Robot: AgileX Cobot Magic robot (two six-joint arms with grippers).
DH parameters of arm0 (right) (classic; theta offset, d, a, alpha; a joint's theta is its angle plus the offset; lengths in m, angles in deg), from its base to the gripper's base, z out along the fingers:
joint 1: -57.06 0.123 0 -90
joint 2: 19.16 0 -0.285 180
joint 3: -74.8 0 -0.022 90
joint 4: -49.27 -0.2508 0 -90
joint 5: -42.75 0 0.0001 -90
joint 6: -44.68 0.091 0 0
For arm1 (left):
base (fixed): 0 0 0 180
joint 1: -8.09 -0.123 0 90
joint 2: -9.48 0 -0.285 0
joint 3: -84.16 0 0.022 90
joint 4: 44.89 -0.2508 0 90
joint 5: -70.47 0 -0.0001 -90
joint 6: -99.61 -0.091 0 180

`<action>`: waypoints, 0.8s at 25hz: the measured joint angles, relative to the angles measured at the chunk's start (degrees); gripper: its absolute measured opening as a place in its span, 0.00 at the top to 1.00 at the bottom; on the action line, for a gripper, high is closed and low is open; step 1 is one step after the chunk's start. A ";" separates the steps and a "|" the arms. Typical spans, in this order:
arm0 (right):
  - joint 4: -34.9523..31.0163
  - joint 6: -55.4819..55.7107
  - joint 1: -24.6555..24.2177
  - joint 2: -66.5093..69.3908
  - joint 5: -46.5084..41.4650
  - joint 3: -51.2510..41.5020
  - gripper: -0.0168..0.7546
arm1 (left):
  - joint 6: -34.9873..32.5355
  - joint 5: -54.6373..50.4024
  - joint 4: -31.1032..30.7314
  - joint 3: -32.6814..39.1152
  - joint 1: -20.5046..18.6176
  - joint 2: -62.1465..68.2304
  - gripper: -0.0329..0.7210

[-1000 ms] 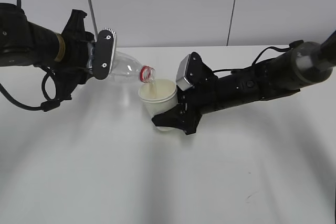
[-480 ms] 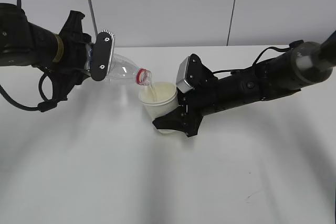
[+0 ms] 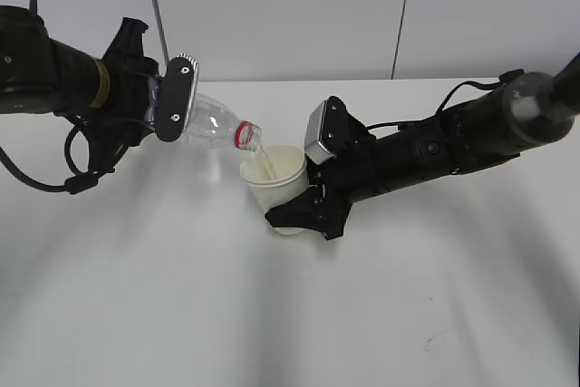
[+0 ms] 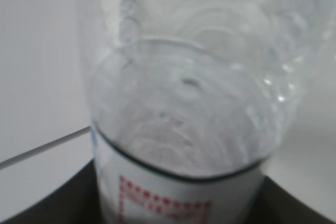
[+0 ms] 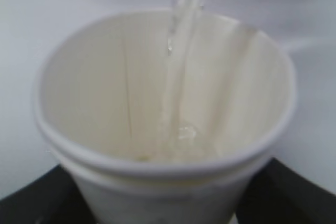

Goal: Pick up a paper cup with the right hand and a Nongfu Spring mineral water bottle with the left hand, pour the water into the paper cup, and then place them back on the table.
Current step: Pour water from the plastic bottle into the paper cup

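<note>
The black left gripper (image 3: 168, 101) clamps the tall clear plastic bottle (image 3: 210, 121) tipped sideways, while the black right gripper (image 3: 304, 210) clasps the cream paper cup (image 3: 272, 178) above the white table (image 3: 272, 314); the right wrist view shows the clear water (image 5: 176, 77) streaming inside.

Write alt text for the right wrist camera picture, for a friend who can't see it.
A thin stream of clear water falls from the top of the frame into a cream-white paper cup seen close up and slightly from above. The black fingers of the right gripper show at both lower corners, holding the cup above a white table.
</note>
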 joint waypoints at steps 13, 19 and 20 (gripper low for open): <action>0.10 0.00 0.00 0.00 0.00 0.00 0.34 | 0.00 0.00 -1.25 0.00 0.00 0.00 0.46; 0.10 0.00 0.00 0.00 -0.04 0.00 0.34 | 0.00 0.00 -1.31 0.00 0.00 0.00 0.46; 0.10 0.00 0.00 0.00 -0.04 0.00 0.34 | 0.00 0.00 -1.43 -0.04 0.00 0.00 0.46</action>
